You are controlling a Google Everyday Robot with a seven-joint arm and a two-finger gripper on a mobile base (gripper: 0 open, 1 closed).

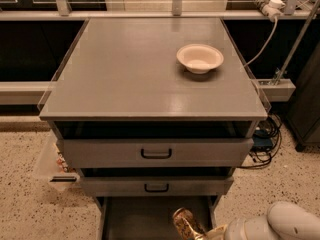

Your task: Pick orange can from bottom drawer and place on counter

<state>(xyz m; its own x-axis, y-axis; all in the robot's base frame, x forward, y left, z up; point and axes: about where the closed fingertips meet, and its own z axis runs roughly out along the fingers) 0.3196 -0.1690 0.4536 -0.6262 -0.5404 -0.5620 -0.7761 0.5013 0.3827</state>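
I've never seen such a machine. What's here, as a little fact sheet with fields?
counter: grey, smooth, slightly glossy
bowl: pale, right rear of the counter
bottom drawer: pulled open, dark floor
orange can: tilted, over the bottom drawer's right side
pincer: bottom edge, just right of the orange can
arm: white, lower right corner

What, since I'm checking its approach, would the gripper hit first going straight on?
Not the orange can over the bottom drawer; the gripper, at the picture's lower edge, already holds it. Further contact unclear.
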